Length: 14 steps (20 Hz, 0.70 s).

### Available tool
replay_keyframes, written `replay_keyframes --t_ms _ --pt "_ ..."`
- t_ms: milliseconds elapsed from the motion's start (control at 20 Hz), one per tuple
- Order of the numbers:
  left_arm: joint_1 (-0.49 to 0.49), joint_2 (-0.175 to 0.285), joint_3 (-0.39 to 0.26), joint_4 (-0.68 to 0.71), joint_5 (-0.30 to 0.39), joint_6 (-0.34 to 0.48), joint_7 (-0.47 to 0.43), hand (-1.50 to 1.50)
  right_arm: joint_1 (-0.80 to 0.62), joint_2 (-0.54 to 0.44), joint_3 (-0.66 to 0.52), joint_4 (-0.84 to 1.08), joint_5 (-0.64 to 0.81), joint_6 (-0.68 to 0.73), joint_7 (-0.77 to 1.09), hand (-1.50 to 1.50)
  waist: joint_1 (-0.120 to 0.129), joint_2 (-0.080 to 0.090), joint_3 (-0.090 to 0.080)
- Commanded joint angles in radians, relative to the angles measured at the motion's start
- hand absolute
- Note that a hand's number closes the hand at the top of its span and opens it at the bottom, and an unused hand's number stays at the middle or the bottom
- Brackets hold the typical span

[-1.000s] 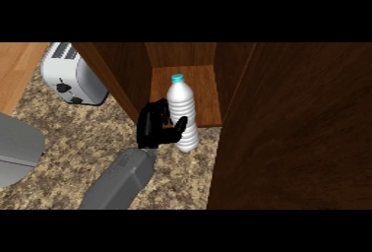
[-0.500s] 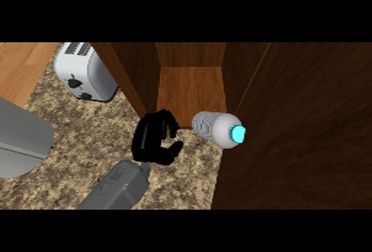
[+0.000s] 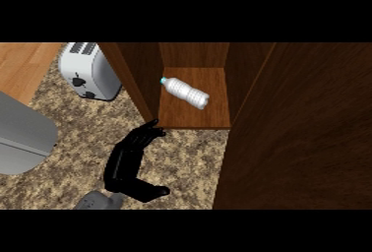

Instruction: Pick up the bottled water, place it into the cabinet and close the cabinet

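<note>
Speckled worktop met an open wooden cabinet, where the bottled water lay on its side on the shelf. The left hand, fingers straight and empty, sat near the shelf edge; closing well probably meant reaching round the door and pushing it leftward without jarring the bottle

A speckled brown worktop carries a white toaster at back left. A grey rounded object sits at its left; light wood lies beyond.
</note>
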Motion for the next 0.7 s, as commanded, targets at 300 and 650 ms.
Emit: replay_keyframes --t_ms 300,650 --pt "0.277 0.247 0.084 -0.297 0.031 -0.048 -0.013 -1.50 0.043 0.030 0.238 -0.286 0.069 -0.092 0.104 1.50 0.008 -0.006 -0.001" --pt "0.432 0.394 0.188 -0.318 0.002 -0.080 -0.098 -1.50 -0.045 0.046 0.460 -0.251 0.166 -0.174 0.121 1.50 0.014 -0.006 -0.003"
